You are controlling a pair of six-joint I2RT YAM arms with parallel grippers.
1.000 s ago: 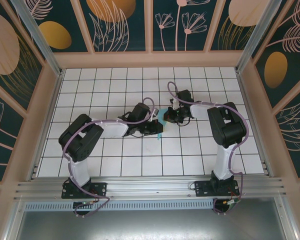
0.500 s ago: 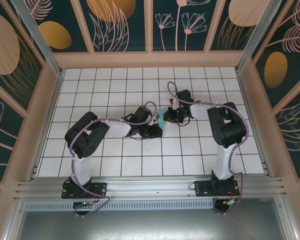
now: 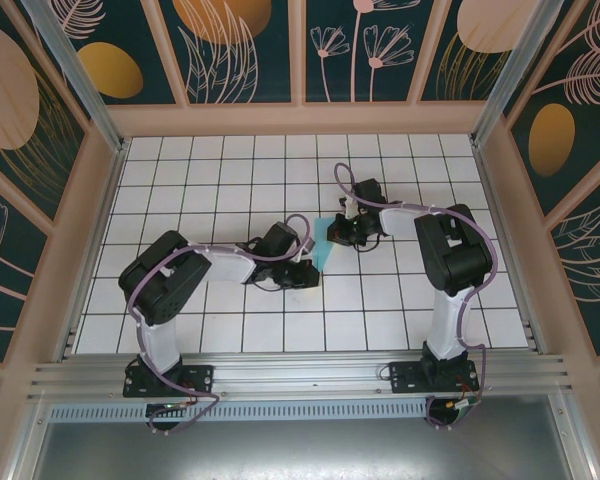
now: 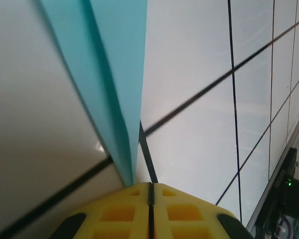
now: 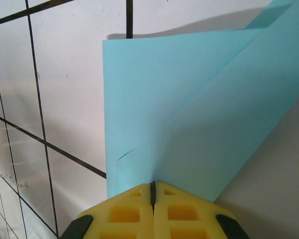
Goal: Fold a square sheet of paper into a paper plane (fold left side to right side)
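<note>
- The sheet of paper (image 3: pixel 326 252) sits near the middle of the white gridded tabletop (image 3: pixel 230 180), lying between the two arms' tips; from above only a small turquoise strip of it shows.
- The left end effector (image 3: pixel 308 271) reaches in from the left at the sheet's near end. In the left wrist view, the left end effector (image 4: pixel 150 185) has its yellow fingers (image 4: pixel 119 214) pressed together, with a thin dark seam between them. The paper (image 4: pixel 114 59) narrows to a point that enters right at their tips, under the left finger.
- From that view the sheet lies on the tiles, a crease running along its length.
- The right end effector (image 3: pixel 336 234) comes in from the right at the sheet's far end. In the right wrist view, the right end effector (image 5: pixel 152 184) is likewise clamped flat, and its yellow fingers (image 5: pixel 124 211) press down on the paper (image 5: pixel 189 114).
- There the sheet shows two overlapping layers, the upper one's edge running diagonally, with a small curl at the lower left corner beside the fingertips.
</note>
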